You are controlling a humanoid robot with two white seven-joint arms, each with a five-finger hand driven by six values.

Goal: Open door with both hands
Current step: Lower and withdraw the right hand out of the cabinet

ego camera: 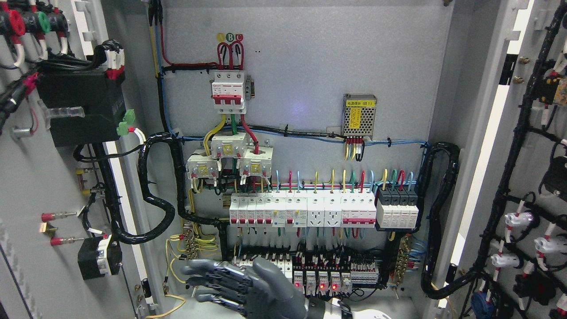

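Both cabinet doors stand swung wide — the left door fills the left edge with its black wiring boxes, and the right door hangs open on the right, its inner face strung with black cable and white plugs. Between them the grey back panel shows rows of white breakers and a small metal power supply. Low at the bottom, the right hand reaches in from the lower right — its grey fingers spread and relaxed, pointing left, holding nothing and touching neither door. The left hand is out of sight.
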